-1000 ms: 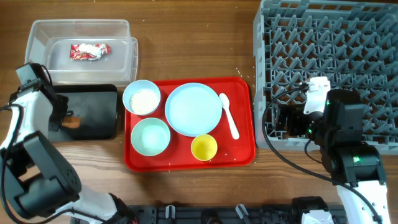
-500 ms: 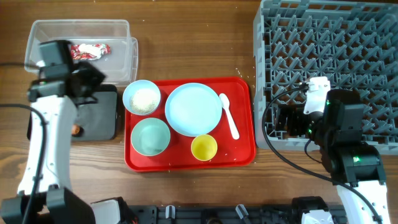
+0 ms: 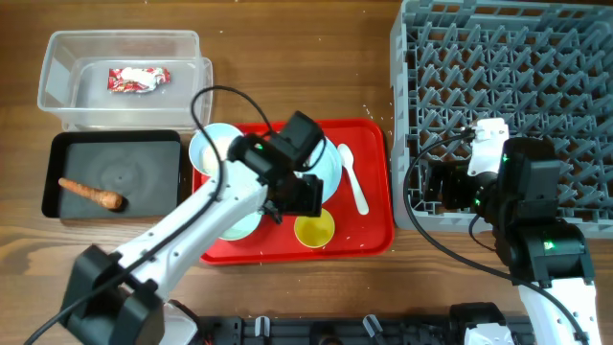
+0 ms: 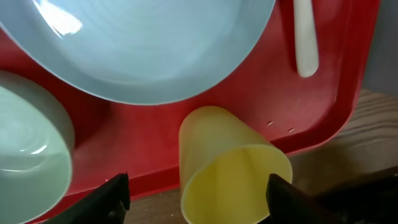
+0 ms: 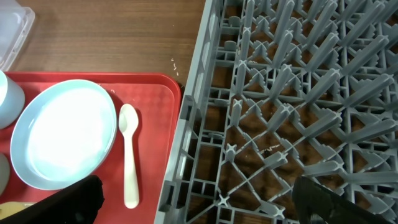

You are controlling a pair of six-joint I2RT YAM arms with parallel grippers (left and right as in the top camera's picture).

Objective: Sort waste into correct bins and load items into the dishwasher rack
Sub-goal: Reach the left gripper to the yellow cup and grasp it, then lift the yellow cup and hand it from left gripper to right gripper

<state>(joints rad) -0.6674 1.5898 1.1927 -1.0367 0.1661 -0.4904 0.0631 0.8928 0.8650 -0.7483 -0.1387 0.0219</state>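
1. My left claw [image 4: 198, 186] hangs over the red tray [image 3: 375, 230], spread wide and empty. Its fingers sit either side of the yellow cup [image 4: 231, 171] without touching it.
2. The cup stands at 6 o'clock of the light-blue plate [image 4: 143, 50]. The white spoon [image 5: 129, 155] lies at the plate's 3 o'clock.
3. My right claw [image 5: 199, 199] is also wide open and holds nothing. It is over the 9 o'clock edge of the dishwasher rack [image 3: 508, 86].
4. At 9 o'clock on the bench [image 3: 287, 57], the snack wrapper [image 3: 137, 79] lies in the clear tub [image 3: 57, 96]. The sausage stick [image 3: 91, 193] lies in the black tray [image 3: 57, 144].
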